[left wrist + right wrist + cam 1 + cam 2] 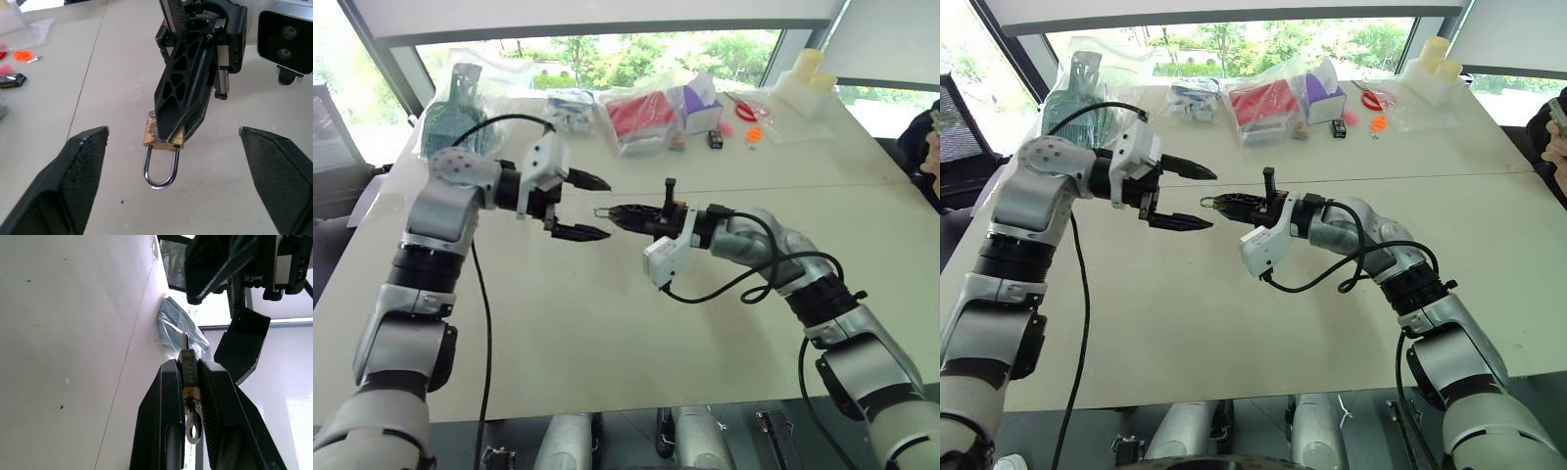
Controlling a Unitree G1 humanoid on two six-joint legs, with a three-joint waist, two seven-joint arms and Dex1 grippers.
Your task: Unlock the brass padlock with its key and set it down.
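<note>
At centre frame above the table (607, 333), our left gripper (590, 207) stands spread wide, grasping nothing. Our right gripper (615, 213) is clenched on the brass padlock (163, 136), key (193, 425) hanging from it.

a lab-like room: white table (607, 323), bagged goods (641, 116), large windows (607, 54).

The near surface (607, 343) lies bare beneath both arms; bagged goods (641, 116) crowd its far edge. The left tool (582, 206) gapes just beside the right tool (612, 211); little room lies between them.
</note>
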